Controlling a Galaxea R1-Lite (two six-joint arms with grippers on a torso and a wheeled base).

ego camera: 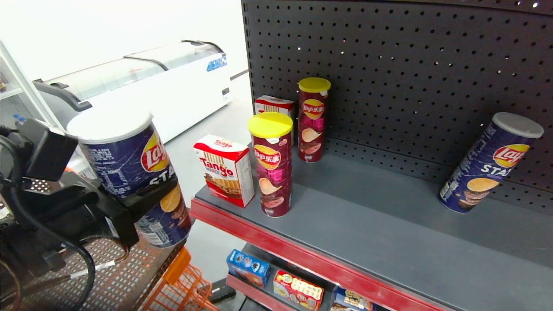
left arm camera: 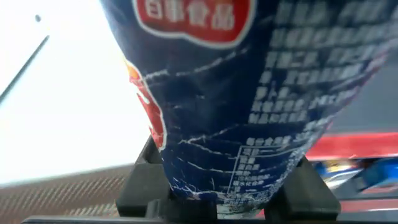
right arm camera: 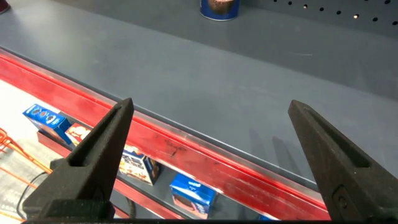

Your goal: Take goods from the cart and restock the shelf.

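The left hand (ego camera: 144,201) is clamped on a blue chip can (ego camera: 125,160) — held over the orange cart (ego camera: 173,280), just left of the shelf (ego camera: 367,229). The right hand (right arm camera: 211,149) gapes wide above the shelf's red front edge.

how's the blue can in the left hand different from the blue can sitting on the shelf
The held blue can is clamped in the left hand, off the shelf and above the orange cart. The shelf blue can stands free on the shelf's right part, close to the pegboard. The held blue can's base hangs in the air, while the shelf blue can's base rests on the board. Both are blue tubes with pale lids and the same design.
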